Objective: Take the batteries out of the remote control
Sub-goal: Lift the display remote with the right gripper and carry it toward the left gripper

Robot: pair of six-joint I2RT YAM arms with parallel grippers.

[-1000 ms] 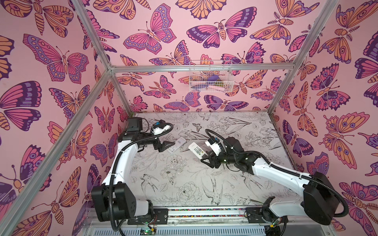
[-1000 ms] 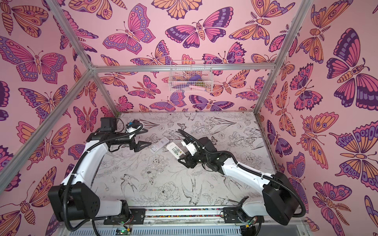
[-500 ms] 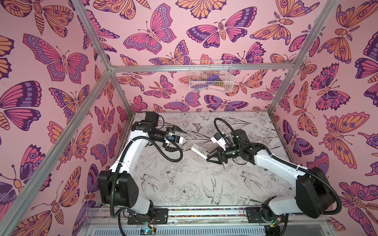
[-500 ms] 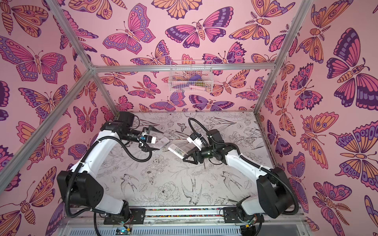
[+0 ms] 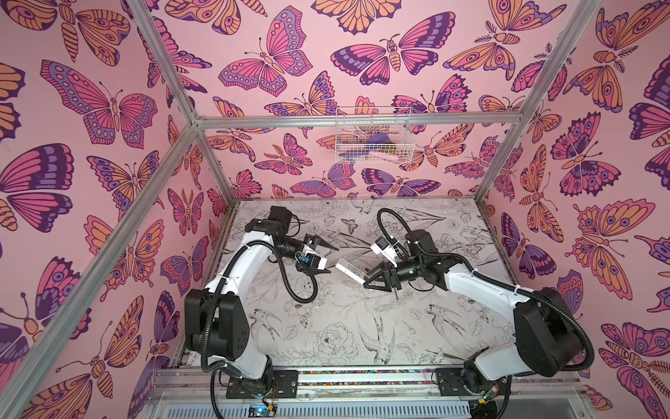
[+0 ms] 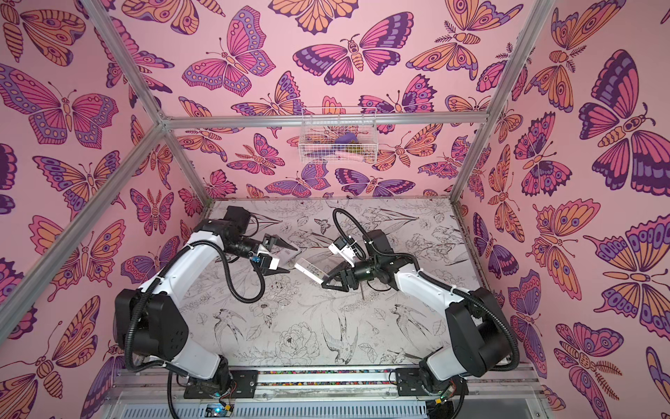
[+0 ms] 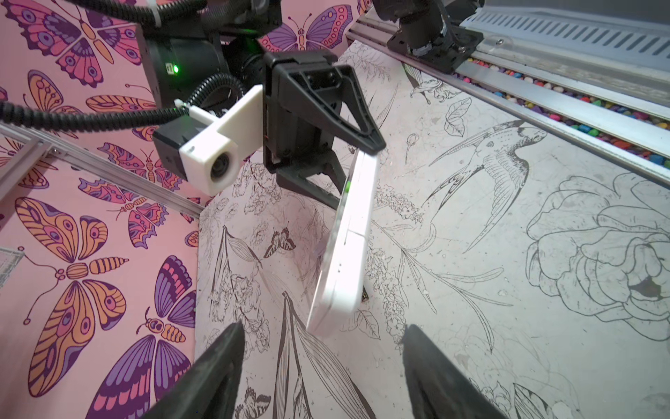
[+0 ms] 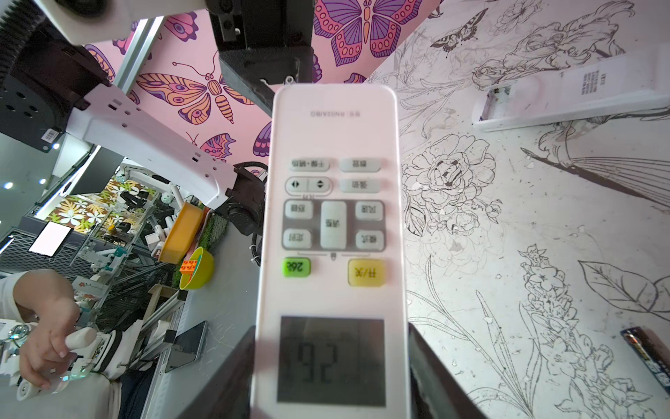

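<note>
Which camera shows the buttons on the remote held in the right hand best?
The right wrist view: the held remote faces it, buttons and display clear. The left wrist view catches it edge-on; both top views show it tiny.

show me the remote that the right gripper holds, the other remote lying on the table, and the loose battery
held remote (image 8: 333,223): right wrist view, on its big middle button.
other remote (image 8: 544,95): right wrist view, on its white back beside the printed label.
battery (image 8: 648,358): right wrist view, on its dark body.
</note>
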